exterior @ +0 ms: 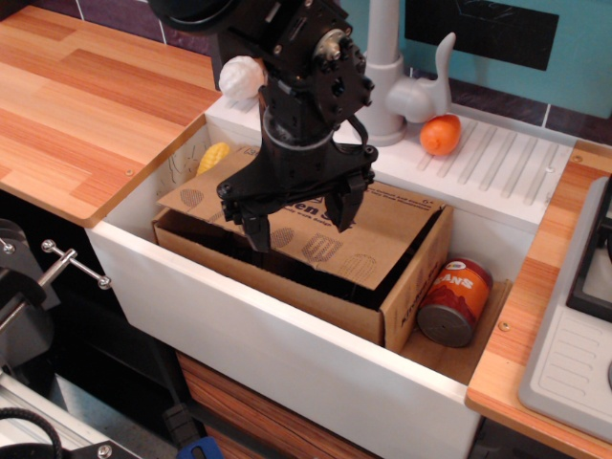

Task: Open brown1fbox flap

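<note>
The brown1fbox (pixel 411 287) lies in the white sink, filling most of its width. Its flap (pixel 382 234) covers the top, hatched ovals and lettering facing up, with a dark gap showing under its front edge. My black gripper (pixel 299 220) hangs over the middle of the flap with its jaws spread. The left fingertip (pixel 256 231) sits at the flap's front edge by the gap, and the right fingertip (pixel 344 208) is over the flap's middle. Nothing is between the fingers. The arm hides part of the flap's rear.
An orange-labelled tin can (pixel 454 301) stands in the sink right of the box. A yellow corn cob (pixel 213 156) lies behind the box's left end. A white faucet (pixel 384 76) and an orange (pixel 440 134) are behind. The sink front wall (pixel 287 335) is near; a stove (pixel 593 249) is at the right.
</note>
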{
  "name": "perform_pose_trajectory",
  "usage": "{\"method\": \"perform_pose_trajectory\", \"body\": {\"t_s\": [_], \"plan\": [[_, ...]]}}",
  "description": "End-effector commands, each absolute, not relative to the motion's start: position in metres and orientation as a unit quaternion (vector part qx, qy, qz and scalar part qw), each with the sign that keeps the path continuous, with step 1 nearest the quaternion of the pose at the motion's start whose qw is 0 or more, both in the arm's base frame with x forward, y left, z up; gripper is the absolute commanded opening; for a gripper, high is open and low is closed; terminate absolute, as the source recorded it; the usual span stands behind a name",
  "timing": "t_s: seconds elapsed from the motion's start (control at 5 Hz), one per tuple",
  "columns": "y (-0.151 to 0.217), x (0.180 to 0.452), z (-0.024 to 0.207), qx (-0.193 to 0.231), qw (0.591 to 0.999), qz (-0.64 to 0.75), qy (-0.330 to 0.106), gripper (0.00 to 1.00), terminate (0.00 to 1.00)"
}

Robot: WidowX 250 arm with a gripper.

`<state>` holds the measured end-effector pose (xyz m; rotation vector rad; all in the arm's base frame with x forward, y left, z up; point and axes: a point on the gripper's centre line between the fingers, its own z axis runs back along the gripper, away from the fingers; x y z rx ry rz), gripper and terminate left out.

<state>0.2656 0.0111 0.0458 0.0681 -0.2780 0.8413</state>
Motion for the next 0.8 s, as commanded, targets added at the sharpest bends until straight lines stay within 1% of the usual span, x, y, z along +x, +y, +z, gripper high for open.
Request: {"method": "perform_pose_trajectory", "body": {"t_s": [0.0,0.2,0.4,0.6], "plan": [[0.011,0.266,0.046,0.033,0.903,0.407,-0.134,1.0,0.0],[0.014,0.264,0.035,0.014,0.9,0.414,-0.136,1.0,0.0],[0.016,0.266,0.03,0.004,0.898,0.42,-0.129,1.0,0.0],[0.018,0.267,0.02,-0.016,0.896,0.427,-0.124,1.0,0.0]]}}
